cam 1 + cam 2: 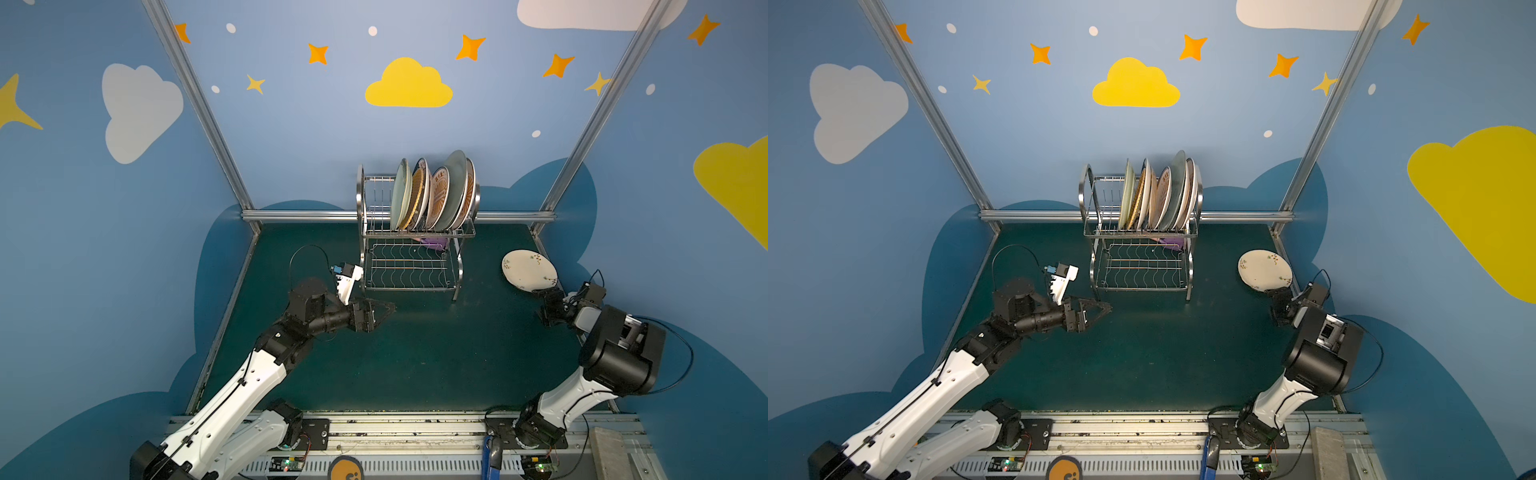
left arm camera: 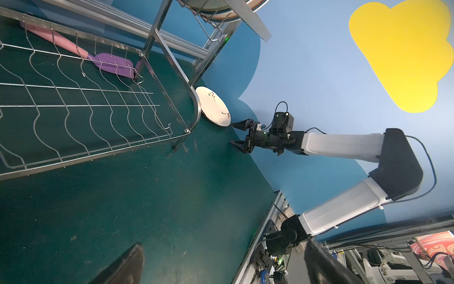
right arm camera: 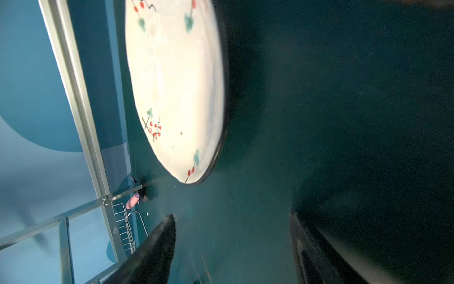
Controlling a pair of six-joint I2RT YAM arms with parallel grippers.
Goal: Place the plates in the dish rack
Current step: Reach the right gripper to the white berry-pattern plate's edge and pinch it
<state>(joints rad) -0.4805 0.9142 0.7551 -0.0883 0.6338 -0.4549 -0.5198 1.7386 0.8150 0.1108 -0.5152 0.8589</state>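
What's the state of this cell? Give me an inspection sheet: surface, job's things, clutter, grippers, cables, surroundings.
Surface: green table, scuffed.
Job's things: dish rack at the back; plates stand on edge in its upper tier, lower tier holds no plate. Cream floral plate lies flat on the right.
Clutter: pink-and-purple spatula at the rack's foot.
Grippers: left gripper open, empty, before the rack; right gripper open at the floral plate's near rim.
Cables: black cable loops on both wrists, clear of plates.
Surroundings: blue painted walls, aluminium frame.
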